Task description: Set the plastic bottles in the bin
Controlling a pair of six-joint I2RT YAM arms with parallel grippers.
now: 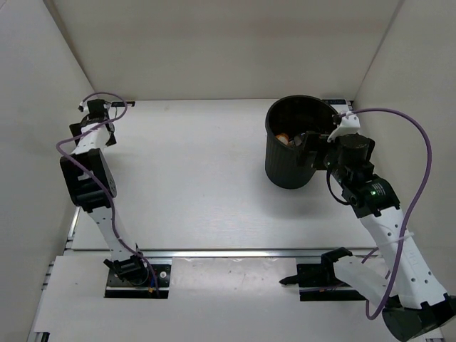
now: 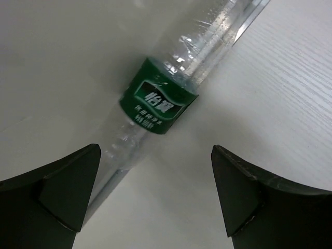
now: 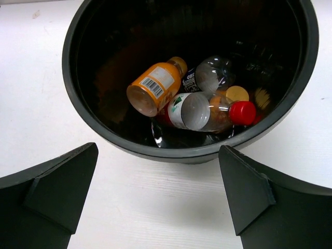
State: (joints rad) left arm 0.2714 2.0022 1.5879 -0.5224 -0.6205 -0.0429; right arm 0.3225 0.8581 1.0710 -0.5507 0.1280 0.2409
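Left pincer first: its jaws are spread as wide as they go, with nothing between the pads and nothing touched. Just ahead of it, running out from beside its left finger and away to the upper right, lies the green-label bottle, flat on the counter and, as far as I can judge, tucked along the foot of the side wall. Its long axis crosses my jaw line on a slant, so I'd want to turn the wrist until the fingers straddle the body squarely near the label. The wall side looks tight for the left finger. I can't tell which end carries the cap. This arm is clearly the nearer one; the other is well apart across the counter. Over there the right pincer is also fully open and empty, hanging just above the near rim of the bin. Beyond and below its fingers, on the bin's floor, lie the orange bottle, the red-capped bottle and one more clear bottle behind them. By my reckoning, the green one is the last to fetch.
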